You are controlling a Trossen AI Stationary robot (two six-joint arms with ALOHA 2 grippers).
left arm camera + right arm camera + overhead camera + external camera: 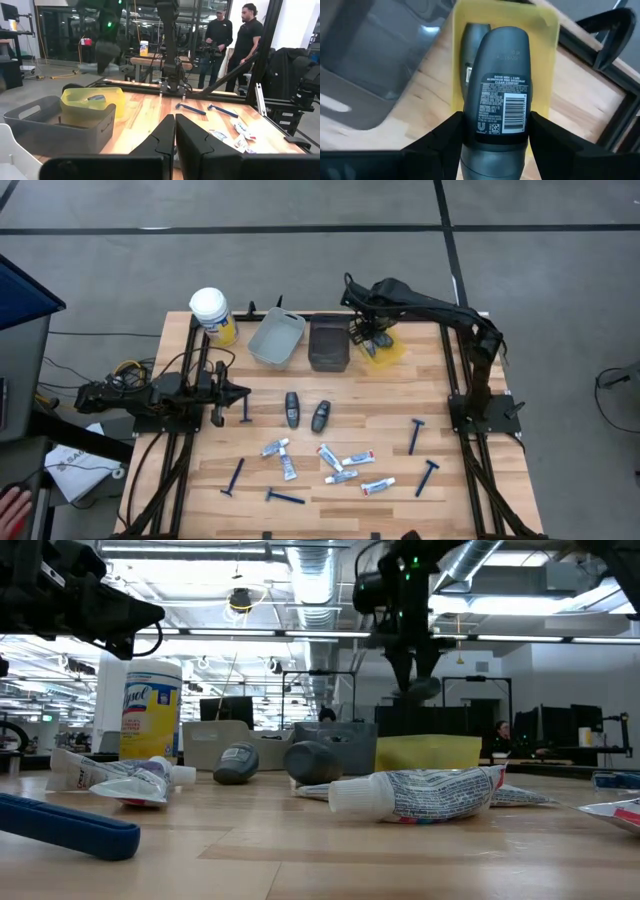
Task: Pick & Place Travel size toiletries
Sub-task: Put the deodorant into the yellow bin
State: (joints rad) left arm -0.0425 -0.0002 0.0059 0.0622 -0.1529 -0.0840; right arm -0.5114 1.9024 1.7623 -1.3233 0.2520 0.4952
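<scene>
1. Grey mini bottle (496, 85) is getting pinched by the right tool (495, 131), hanging over the yellow bin (547, 30).
2. It's pointing lengthwise away from the tool, toward the bin.
3. Left tool (175, 142) is sitting pressed together.

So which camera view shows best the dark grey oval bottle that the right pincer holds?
The right wrist view: the dark grey oval bottle fills it, label readable, above the yellow plastic bin. The high view hides it under the right pincer. The low view shows a blurred grey shape; the left wrist view shows it blurred too.
</scene>
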